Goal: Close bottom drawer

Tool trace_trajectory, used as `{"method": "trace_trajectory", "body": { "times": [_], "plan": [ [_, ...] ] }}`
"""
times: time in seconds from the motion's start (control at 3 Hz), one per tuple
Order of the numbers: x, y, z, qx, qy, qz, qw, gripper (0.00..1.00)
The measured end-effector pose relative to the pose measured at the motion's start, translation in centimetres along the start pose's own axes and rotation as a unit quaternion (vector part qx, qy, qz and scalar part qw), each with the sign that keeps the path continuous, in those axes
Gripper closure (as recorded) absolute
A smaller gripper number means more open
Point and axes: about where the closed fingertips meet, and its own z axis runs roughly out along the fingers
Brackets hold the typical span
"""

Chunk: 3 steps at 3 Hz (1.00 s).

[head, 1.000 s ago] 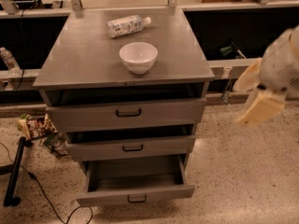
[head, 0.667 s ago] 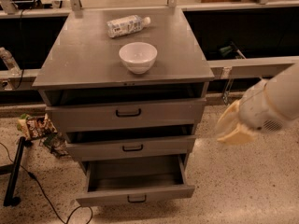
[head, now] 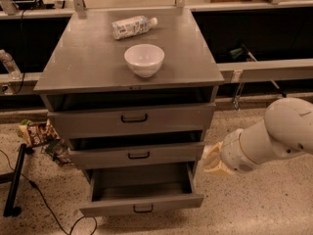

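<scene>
Bottom drawer (head: pixel 142 205): pulled well out at foot of cabinet (head: pixel 88 62), front panel running left to right, lying below and left of pincer (head: pixel 211 159). Pincer: just beside cabinet's right edge, level with middle drawer (head: pixel 139 154), apart from bottom drawer's front. Spread or pressed together: cannot tell; nothing seen held.

grey cabinet (head: pixel 98 62), same flat grey on all fronts. bottom drawer (head: pixel 107 210) grey inside and out, handle (head: pixel 143 208) black. bowl (head: pixel 144 59) on cabinet top plain white; bottle (head: pixel 131 27) behind it clear with white label. gripper (head: pixel 212 159) cream-yellow, just right of cabinet, low down, on white arm (head: pixel 274 136). floor (head: pixel 254 204) around cabinet beige, speckled. cable (head: pixel 44 199) left of cabinet black.
</scene>
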Motion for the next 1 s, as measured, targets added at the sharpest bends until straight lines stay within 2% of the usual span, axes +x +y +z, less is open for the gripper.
{"method": "trace_trajectory", "body": {
  "times": [0.33, 0.67, 1.0],
  "plan": [
    [2.2, 0.4, 1.9, 0.016, -0.016, 0.041, 0.9989, 1.00],
    [8.2, 2.1, 8.5, 0.020, -0.029, 0.084, 0.9959, 1.00],
    [13.4, 2.9, 15.5, 0.021, -0.043, 0.093, 0.9945, 1.00]
  ]
}}
